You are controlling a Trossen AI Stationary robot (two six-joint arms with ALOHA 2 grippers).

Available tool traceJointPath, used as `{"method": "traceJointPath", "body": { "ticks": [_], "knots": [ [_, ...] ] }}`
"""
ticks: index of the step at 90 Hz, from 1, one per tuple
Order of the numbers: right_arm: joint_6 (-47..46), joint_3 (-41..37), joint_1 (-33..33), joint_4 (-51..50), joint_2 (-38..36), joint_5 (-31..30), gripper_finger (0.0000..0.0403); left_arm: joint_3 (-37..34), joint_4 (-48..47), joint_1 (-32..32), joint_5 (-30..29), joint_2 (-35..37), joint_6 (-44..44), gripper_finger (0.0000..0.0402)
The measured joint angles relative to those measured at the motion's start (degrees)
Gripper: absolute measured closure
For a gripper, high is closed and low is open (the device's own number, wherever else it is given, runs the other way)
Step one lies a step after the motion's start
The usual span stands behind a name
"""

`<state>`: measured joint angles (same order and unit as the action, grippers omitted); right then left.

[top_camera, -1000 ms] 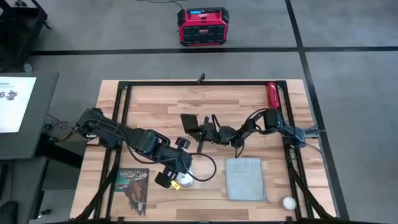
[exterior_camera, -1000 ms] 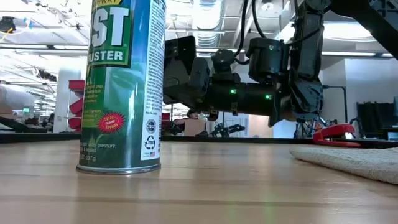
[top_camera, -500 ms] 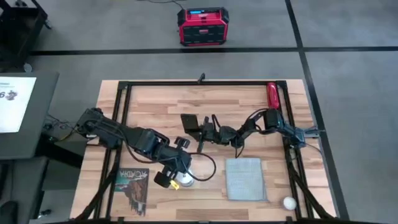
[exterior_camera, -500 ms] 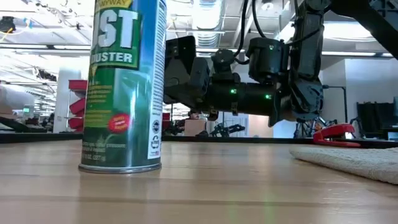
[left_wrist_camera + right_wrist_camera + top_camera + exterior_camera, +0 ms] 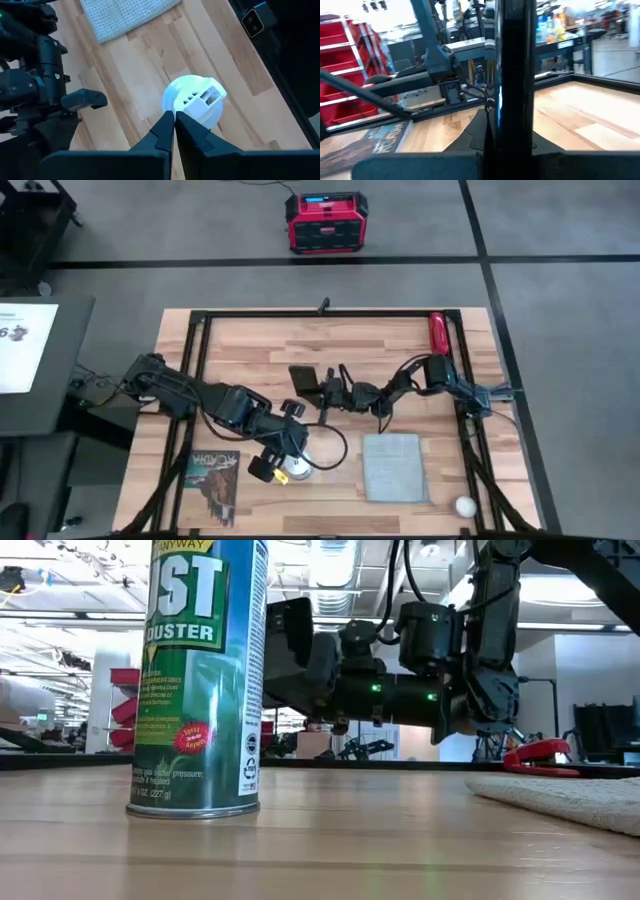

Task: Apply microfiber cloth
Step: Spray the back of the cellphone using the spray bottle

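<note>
The pale blue-grey microfiber cloth [image 5: 393, 467] lies flat on the table's near right part, and no gripper touches it; it also shows in the left wrist view [image 5: 127, 15]. A green duster can [image 5: 198, 680] with a white cap [image 5: 195, 100] stands upright near the table's front. My left gripper [image 5: 174, 116] is shut above it, its tips at the cap's edge. My right gripper [image 5: 325, 392] is at mid-table, shut on a black phone [image 5: 302, 380]. My left gripper's shut fingertips [image 5: 165, 125] point down at the rim of the can's white cap [image 5: 172, 102]; whether they touch it I cannot tell. My right gripper pinches the black phone between its two fingers, reaching level from the table's right. The phone stands edge-on as a dark band [image 5: 515, 75] between the fingers. It is lifted clear of the table [image 5: 290, 650].
A dark printed booklet [image 5: 213, 475] lies at the near left. A white ball [image 5: 463, 505] sits at the near right corner and a red tool [image 5: 437, 332] at the far right. A black frame [image 5: 320, 312] runs around the tabletop.
The duster can has turned a little about its upright axis, its label facing differently now, while it stays standing on the same spot. Both arms have hardly moved.
</note>
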<state>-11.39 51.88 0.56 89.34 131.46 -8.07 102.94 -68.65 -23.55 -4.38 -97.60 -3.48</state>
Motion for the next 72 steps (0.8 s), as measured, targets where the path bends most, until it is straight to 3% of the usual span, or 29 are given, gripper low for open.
{"method": "traceJointPath", "body": {
  "ticks": [33, 72],
  "knots": [
    [-2.6, 4.6, 5.3, -2.9, 0.0, 14.0, 0.0392, 0.0, -1.2, 0.1, 0.0, 0.0, 2.4, 0.0402],
    [1.0, 11.7, 6.0, -12.5, 0.0, 16.8, 0.0393, 0.1, -1.1, 0.4, -0.1, 0.0, 3.6, 0.0402]
  ]
}}
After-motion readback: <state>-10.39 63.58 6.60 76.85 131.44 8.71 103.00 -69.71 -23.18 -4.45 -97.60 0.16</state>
